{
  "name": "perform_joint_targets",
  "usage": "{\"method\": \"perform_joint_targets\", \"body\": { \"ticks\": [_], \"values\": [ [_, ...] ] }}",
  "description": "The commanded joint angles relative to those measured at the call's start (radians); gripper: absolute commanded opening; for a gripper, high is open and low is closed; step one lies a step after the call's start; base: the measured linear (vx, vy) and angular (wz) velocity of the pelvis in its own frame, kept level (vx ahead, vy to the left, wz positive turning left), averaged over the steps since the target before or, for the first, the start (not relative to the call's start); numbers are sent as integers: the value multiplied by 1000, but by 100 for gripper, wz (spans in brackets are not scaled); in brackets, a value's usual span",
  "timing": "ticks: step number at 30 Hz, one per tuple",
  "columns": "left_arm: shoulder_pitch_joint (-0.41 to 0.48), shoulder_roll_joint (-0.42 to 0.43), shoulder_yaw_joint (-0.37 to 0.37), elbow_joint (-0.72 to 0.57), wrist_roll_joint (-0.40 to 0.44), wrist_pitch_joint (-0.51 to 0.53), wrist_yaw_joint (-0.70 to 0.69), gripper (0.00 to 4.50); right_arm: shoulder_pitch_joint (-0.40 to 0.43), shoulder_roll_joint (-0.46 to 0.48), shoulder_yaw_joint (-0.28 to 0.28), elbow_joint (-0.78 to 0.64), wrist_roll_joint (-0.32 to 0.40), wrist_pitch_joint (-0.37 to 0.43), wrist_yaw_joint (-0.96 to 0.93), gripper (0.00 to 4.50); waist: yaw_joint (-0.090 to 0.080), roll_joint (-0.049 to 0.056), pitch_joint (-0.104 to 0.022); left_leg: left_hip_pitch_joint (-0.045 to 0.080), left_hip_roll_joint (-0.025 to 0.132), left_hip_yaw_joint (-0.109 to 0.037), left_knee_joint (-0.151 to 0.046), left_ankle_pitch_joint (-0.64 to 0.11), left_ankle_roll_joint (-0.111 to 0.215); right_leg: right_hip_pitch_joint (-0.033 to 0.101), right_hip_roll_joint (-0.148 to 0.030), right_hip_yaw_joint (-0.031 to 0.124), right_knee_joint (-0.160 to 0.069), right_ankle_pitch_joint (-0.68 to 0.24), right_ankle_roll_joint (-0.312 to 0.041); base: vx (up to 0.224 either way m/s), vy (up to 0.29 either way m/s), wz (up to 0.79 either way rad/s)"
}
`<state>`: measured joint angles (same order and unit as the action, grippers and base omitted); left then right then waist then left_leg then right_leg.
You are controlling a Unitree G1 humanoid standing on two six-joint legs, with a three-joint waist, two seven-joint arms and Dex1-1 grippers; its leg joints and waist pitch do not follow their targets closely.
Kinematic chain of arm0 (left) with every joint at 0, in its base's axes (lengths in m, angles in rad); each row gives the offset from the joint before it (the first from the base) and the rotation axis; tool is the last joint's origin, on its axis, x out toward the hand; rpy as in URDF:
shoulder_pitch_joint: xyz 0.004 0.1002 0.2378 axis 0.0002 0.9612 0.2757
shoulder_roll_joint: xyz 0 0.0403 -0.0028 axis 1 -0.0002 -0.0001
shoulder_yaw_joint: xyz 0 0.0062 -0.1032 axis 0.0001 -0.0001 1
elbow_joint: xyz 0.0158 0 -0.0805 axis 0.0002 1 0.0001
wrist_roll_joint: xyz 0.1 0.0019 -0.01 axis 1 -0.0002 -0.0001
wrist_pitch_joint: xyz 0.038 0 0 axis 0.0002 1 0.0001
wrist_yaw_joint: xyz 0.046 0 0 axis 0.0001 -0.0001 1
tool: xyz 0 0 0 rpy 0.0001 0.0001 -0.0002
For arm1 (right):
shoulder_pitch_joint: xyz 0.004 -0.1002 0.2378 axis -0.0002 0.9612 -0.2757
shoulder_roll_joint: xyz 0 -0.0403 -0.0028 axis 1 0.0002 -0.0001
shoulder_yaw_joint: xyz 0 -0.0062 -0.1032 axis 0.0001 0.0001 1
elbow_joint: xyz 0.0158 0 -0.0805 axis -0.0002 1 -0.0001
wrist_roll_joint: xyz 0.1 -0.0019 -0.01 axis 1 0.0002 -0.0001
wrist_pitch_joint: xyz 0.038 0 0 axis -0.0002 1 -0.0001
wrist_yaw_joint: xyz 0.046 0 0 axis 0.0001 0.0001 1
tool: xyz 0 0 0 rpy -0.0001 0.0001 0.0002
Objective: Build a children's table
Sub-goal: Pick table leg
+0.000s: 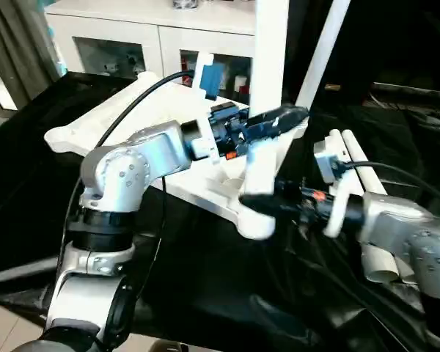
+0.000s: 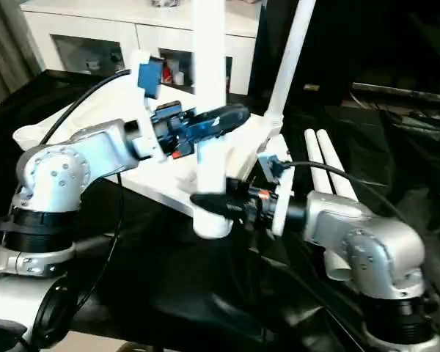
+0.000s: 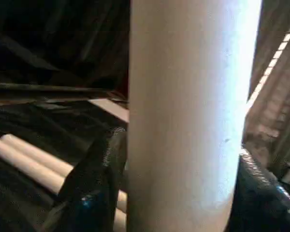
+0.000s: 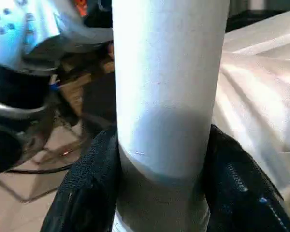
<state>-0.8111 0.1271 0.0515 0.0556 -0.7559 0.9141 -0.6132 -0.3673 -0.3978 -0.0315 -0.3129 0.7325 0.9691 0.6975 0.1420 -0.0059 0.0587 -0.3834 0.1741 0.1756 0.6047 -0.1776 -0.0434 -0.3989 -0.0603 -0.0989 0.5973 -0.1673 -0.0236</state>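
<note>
Both tools, left tool (image 1: 279, 121) and right tool (image 2: 216, 205), clamp upright leg (image 2: 209, 110); leg top cropped.

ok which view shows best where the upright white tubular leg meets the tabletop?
Right eye view: the upright white tubular leg runs down to the white plastic tabletop corner. Left eye view shows the same, more covered. Wrist views show its shaft between black fingers.

Near corner crowded: upright leg (image 2: 209, 110) in the tabletop (image 1: 132, 117) socket, left gripper (image 2: 213, 121) clamped on it high, right gripper (image 2: 216, 205) clamped low, fingers (image 4: 94, 188) tight on both sides, no gap. Second upright leg (image 2: 290, 59) stands just behind. Two spare legs (image 2: 326, 165) lie right, under the right arm. White cabinet (image 1: 154, 37) blocks the far side. Tabletop's left part open.
</note>
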Motion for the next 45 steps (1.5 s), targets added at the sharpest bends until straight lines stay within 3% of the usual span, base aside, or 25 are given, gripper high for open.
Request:
{"method": "perform_joint_targets", "body": {
  "ticks": [1, 2, 6, 7, 11, 12, 21, 23, 25, 26, 32, 35, 37, 38, 40, 44, 45],
  "values": [
    [-22, -13, 11, 22, 55, -18, 88, 302, -31, 9, 4, -1, -29, -33, -36, 197, -5, -14, -77, 16, 57, -21, -62, -98, 0, 55, -96, 59, -73, -276, -100, 0, 0, 0],
    [-18, -39, 13, 36, 114, -44, 197, 307, -43, 36, 12, 7, -62, -54, -88, 197, -4, -18, -79, 16, 56, -21, -60, -98, -2, 58, -97, 59, -71, -278, -97, 0, 0, 0],
    [15, -93, 1, 2, 182, -74, 342, 309, -58, 86, 24, 12, -95, -73, -169, 197, -4, -18, -79, 14, 56, -21, -61, -86, 4, 58, -97, 61, -72, -280, -78, 0, 0, 0],
    [23, -118, 2, -6, 200, -85, 391, 282, -62, 98, 29, 13, -104, -75, -185, 197, -5, -19, -79, 14, 58, -22, -61, -83, 7, 57, -95, 61, -72, -264, -77, 0, 0, 0],
    [28, -174, 24, -14, 189, -98, 437, 270, -65, 110, 37, 12, -116, -78, -196, 196, -3, -21, -81, 14, 57, -20, -59, -71, 15, 58, -96, 62, -68, -240, -88, 0, 0, 0],
    [27, -180, 24, -13, 189, -100, 441, 243, -66, 112, 39, 13, -119, -78, -198, 196, -3, -24, -80, 14, 56, -19, -59, -70, 20, 56, -95, 62, -69, -240, -88, 0, 0, 0],
    [7, -197, 46, 5, 209, -127, 489, 193, -81, 118, 39, 24, -145, -89, -223, 196, -7, -25, -77, 15, 55, -21, -61, -92, 15, 53, -94, 60, -77, -289, -53, 0, 0, 0],
    [13, -191, 38, -6, 202, -131, 465, 192, -81, 118, 34, 24, -144, -90, -218, 196, -6, -26, -76, 15, 55, -20, -61, -91, 15, 53, -94, 60, -77, -288, -49, 0, 0, 0],
    [15, -184, 29, -12, 195, -132, 441, 191, -81, 118, 28, 25, -135, -88, -204, 252, -6, -25, -77, 15, 54, -20, -61, -88, 17, 53, -93, 60, -76, -280, -51, 0, 0, 0],
    [15, -184, 29, -12, 195, -132, 441, 191, -81, 118, 28, 25, -135, -88, -204, 252, -6, -25, -78, 15, 55, -21, -61, -87, 16, 54, -94, 60, -75, -276, -52, 0, 0, 0],
    [14, -112, -32, -38, 111, -89, 199, 190, -69, 13, 41, 8, -91, -51, -71, 305, -2, -17, -78, 16, 56, -21, -61, -85, 20, 55, -94, 61, -71, -252, -63, 0, 0, 0],
    [13, -73, -51, -48, 78, -73, 97, 190, -62, -42, 30, 5, -56, -24, -5, 307, 2, -17, -78, 17, 57, -20, -61, -88, 23, 57, -95, 62, -69, -242, -78, 0, 0, 0],
    [5, -43, -45, -52, 28, -38, 11, 190, -52, -91, 23, -6, -25, 1, 56, 307, 0, -25, -77, 15, 56, -19, -60, -90, 27, 58, -96, 61, -69, -251, -91, 0, 0, 0],
    [5, -43, -45, -52, 28, -38, 11, 190, -52, -91, 23, -6, -25, 1, 56, 307, 2, -23, -77, 16, 55, -19, -60, -89, 28, 59, -97, 61, -70, -258, -93, 0, 0, 0],
    [-10, -33, -3, -43, -44, -16, -63, 190, -40, -140, 28, -24, 2, 11, 124, 307, 2, -24, -76, 13, 55, -19, -59, -95, 29, 61, -98, 60, -71, -280, -96, 0, 0, 0],
    [-17, -26, 33, -31, -106, -8, -118, 190, -35, -173, 37, -23, 18, 10, 164, 307, 2, -24, -74, 15, 55, -18, -58, -106, 30, 57, -98, 59, -76, -317, -94, 0, 0, 0],
    [-13, -20, 33, -35, -117, -3, -134, 190, -37, -172, 37, -20, 20, 9, 165, 278, 3, -24, -75, 16, 56, -19, -58, -104, 30, 57, -98, 59, -75, -317, -93, 0, 0, 0]
  ]
}}
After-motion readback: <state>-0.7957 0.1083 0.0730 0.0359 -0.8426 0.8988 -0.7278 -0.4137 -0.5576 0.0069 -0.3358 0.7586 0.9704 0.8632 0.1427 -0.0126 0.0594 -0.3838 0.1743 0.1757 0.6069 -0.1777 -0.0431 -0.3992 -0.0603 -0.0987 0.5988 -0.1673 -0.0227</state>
